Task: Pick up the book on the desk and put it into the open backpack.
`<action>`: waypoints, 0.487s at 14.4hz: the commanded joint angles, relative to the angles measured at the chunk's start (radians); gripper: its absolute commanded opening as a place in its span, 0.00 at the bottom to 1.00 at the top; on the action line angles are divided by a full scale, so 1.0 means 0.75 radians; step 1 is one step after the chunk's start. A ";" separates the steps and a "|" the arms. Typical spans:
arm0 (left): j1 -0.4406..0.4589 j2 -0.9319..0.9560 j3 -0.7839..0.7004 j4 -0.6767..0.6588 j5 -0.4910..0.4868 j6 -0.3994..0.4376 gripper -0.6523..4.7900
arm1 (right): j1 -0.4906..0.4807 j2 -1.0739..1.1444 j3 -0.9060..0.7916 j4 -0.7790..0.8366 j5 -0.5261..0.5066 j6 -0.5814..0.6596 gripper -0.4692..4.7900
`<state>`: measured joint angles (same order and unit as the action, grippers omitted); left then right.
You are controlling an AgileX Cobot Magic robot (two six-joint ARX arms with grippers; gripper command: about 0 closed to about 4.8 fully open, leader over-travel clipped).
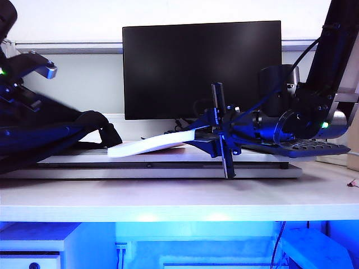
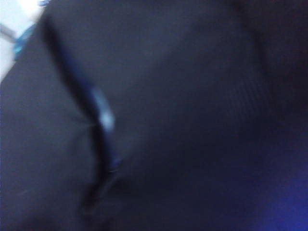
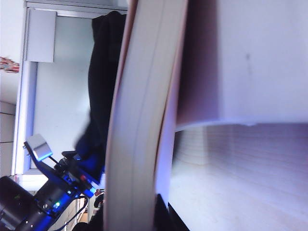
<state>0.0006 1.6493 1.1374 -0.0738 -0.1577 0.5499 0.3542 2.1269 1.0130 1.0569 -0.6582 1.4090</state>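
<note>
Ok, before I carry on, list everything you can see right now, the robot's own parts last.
book: one, pale pinkish-white, one end lifted off the riser, the far end sagging toward the backpack.
backpack: one, black, left side of the desk.
riser: one, flat white, on the desk under the book and the backpack.
monitor: one, black, behind the riser.
desk: one, pale wood grain.
keyboard: one, dark, right end of the riser.
left gripper: one, black, at the backpack's fabric; jaws hidden.
right gripper: one, black and blue, shut on the book's near end.
</note>
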 commanded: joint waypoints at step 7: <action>0.005 -0.124 0.247 -0.127 0.035 -0.046 0.11 | 0.004 -0.013 0.023 0.231 -0.052 0.025 0.08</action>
<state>0.0082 1.5841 1.2938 -0.2146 -0.1574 0.5240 0.3546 2.1288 1.0119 1.1366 -0.6720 1.4181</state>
